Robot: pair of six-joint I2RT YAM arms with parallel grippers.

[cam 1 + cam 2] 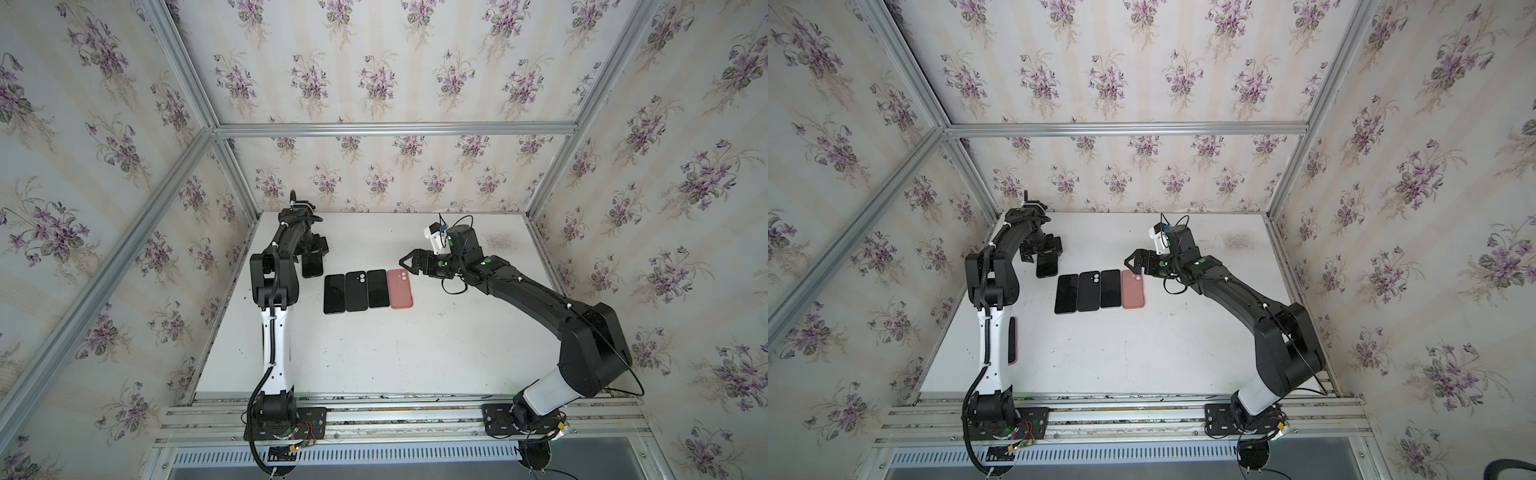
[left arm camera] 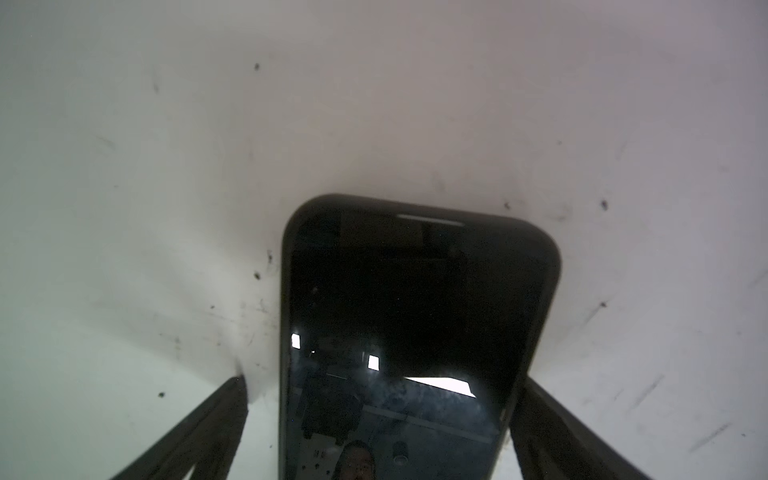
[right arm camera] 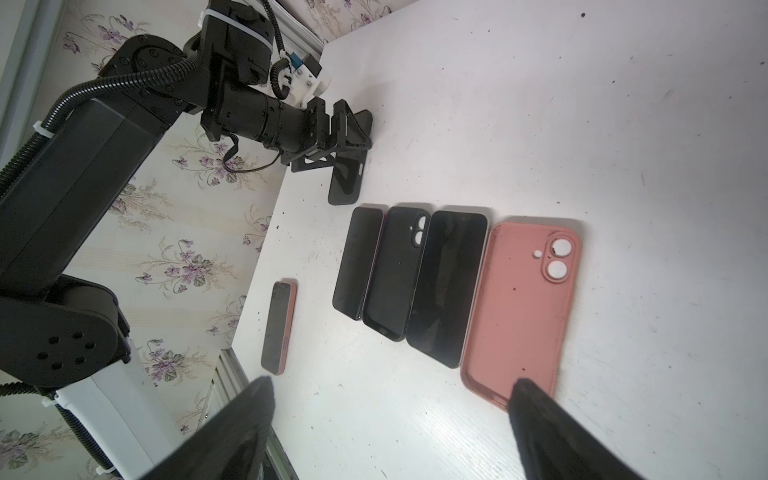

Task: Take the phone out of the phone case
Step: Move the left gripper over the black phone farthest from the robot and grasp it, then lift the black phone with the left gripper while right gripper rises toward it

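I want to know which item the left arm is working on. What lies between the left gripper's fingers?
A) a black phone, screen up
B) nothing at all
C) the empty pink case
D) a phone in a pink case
A: in the left wrist view the black phone lies screen up between the spread fingers of the left gripper, while the empty pink case sits apart at the end of the row.
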